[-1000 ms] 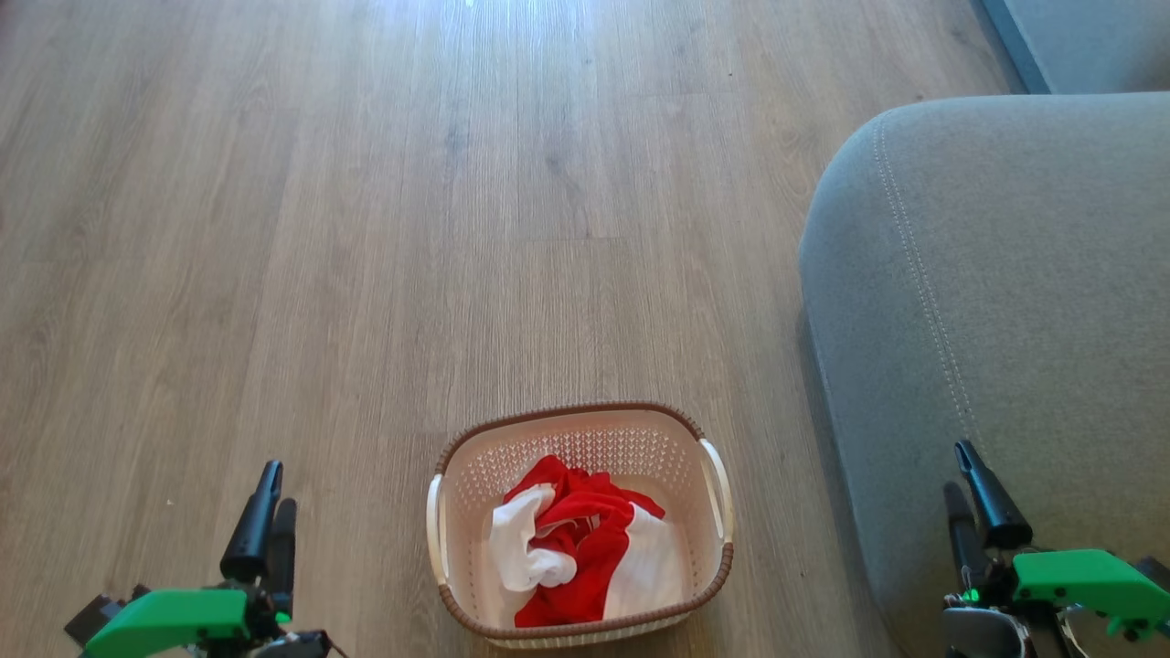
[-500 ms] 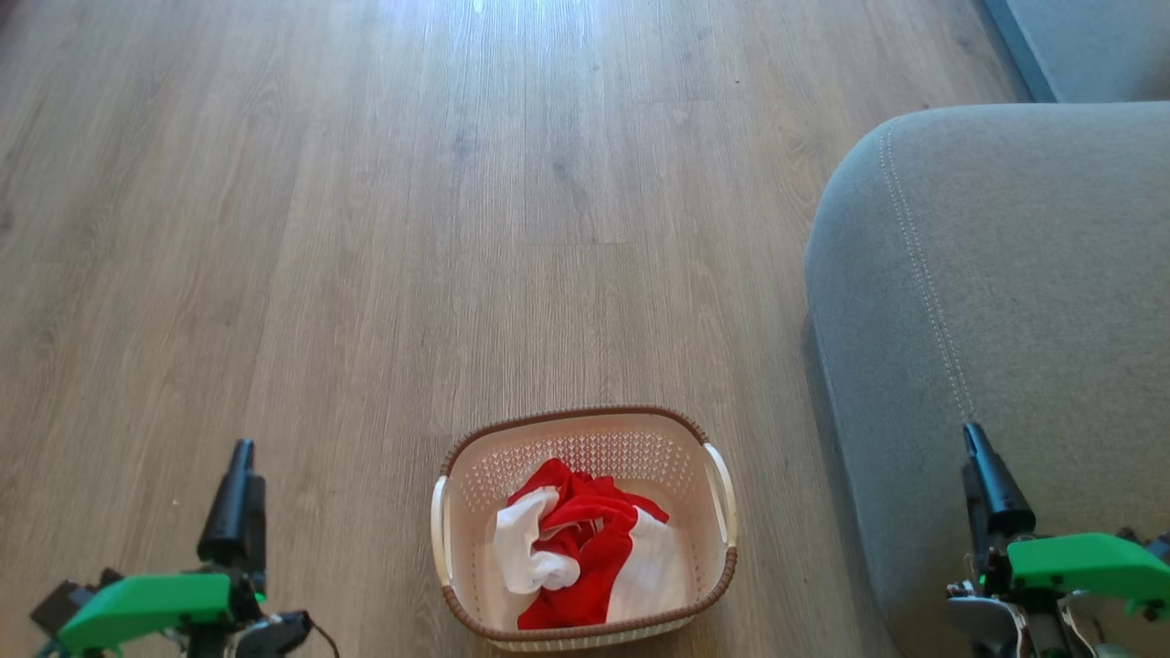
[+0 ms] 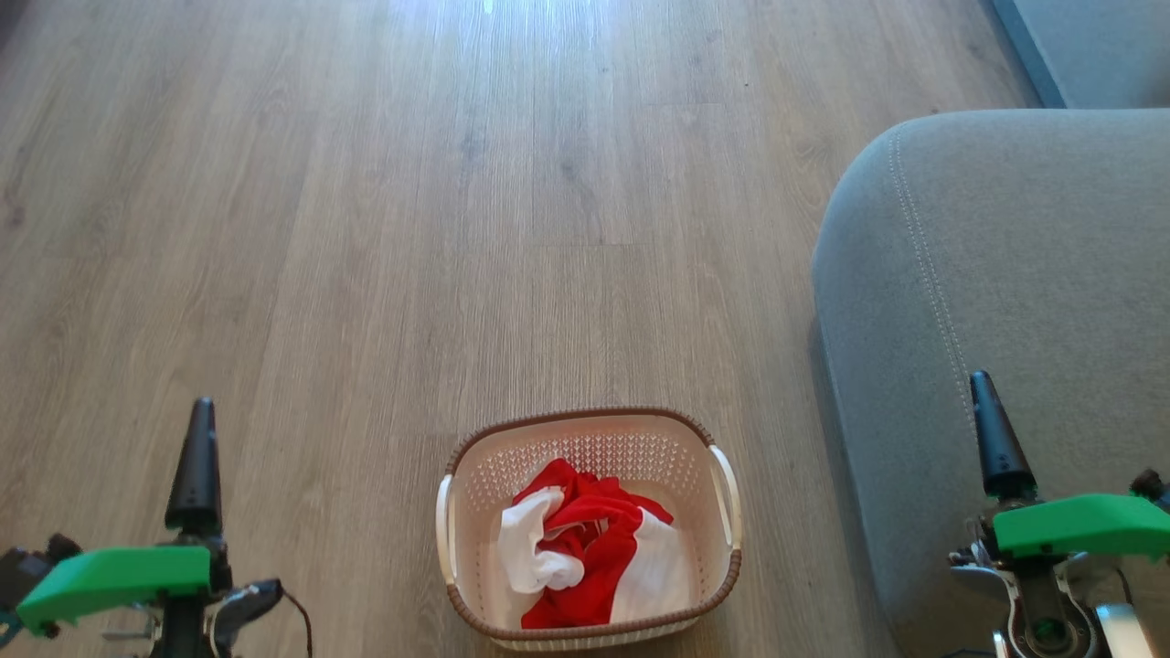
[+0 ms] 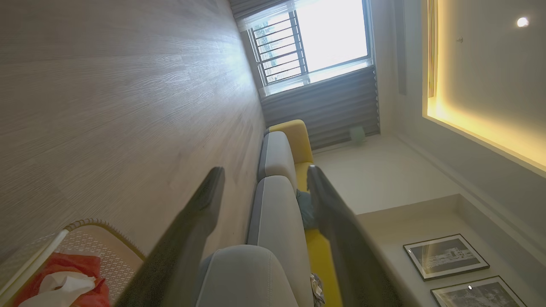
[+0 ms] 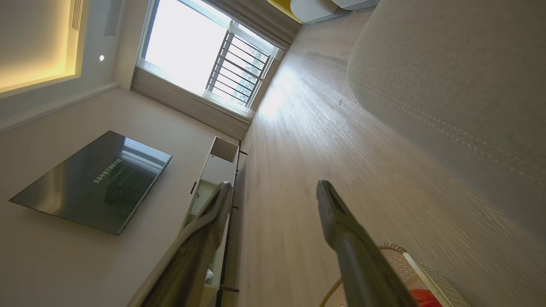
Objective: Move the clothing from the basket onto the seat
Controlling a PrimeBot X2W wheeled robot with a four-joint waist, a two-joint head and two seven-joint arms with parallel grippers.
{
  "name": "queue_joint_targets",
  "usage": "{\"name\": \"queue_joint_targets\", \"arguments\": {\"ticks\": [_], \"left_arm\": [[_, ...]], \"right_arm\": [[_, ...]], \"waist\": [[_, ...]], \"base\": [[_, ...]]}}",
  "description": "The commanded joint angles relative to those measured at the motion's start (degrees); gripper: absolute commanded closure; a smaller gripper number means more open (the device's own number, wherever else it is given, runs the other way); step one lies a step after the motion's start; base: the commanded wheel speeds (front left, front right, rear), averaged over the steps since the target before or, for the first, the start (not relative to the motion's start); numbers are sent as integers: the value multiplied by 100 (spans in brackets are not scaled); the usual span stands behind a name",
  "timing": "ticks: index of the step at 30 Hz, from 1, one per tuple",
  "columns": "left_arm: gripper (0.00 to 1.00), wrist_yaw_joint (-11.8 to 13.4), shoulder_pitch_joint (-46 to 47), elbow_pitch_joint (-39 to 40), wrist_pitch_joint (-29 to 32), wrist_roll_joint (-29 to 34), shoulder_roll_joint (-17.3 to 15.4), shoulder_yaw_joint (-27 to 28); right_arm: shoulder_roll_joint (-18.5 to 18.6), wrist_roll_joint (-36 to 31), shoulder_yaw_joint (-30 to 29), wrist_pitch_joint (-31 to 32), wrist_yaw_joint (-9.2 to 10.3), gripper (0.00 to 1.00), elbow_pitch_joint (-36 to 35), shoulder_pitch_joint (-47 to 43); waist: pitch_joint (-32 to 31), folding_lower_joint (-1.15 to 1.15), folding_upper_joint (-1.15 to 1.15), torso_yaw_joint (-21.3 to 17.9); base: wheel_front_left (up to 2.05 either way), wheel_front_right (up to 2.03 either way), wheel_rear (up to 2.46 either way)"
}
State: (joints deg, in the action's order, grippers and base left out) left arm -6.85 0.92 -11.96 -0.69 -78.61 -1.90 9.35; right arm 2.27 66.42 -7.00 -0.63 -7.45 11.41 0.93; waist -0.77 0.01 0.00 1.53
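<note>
The cream basket (image 3: 590, 429) with a brown rim stands on the wooden floor at the bottom centre of the head view. Crumpled red and white clothing (image 3: 585, 557) lies inside it. The grey seat (image 3: 1024, 274) fills the right side, just right of the basket. My left gripper (image 3: 199, 429) hangs open over the floor left of the basket, holding nothing. My right gripper (image 3: 987, 411) is open above the seat's front part, also holding nothing. In the left wrist view the open gripper (image 4: 264, 179) shows the basket (image 4: 81, 238) and clothing (image 4: 64, 281) at lower left.
Bare wooden floor (image 3: 457, 228) stretches ahead and to the left. The right wrist view shows a wall television (image 5: 94, 181), a low cabinet (image 5: 213, 170) and a window (image 5: 200, 51). More sofa sections (image 4: 277, 157) with yellow cushions run along the wall.
Both arms have risen, so the fingers reach higher in the head view. The left gripper shifted left. The camera moved slightly; the basket and clothing lie as before.
</note>
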Motion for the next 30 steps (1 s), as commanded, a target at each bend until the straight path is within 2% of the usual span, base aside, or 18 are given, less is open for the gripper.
{"name": "queue_joint_targets", "arguments": {"ticks": [1, 8, 15, 22, 30], "left_arm": [[0, -22, 337, 303, -79, 149, -49, 138], [0, -26, 367, 626, -197, 631, -53, 188], [0, 73, 415, 937, -314, 1107, -58, 277], [0, 332, 452, 1406, -431, 1829, -62, 200], [0, 701, 463, 1970, -566, 2886, -67, -250]], "right_arm": [[41, -250, 84, -75, -2, 0, -300, 344], [43, -857, 131, -193, -2, 0, -565, 385], [45, -1509, 247, -311, -2, 0, -846, 431], [46, -2084, 329, -430, -2, 0, -1041, 468], [48, -2930, 470, -565, -2, 0, -1161, 501]], "waist": [[3, -1, 0, 11], [3, -1, 0, 62], [0, -1, 0, 100], [15, -1, 0, 135], [52, -1, 0, 175]], "base": [[0, 0, 0], [0, 0, 0], [0, 0, 0], [0, 0, 0], [0, 0, 0]]}}
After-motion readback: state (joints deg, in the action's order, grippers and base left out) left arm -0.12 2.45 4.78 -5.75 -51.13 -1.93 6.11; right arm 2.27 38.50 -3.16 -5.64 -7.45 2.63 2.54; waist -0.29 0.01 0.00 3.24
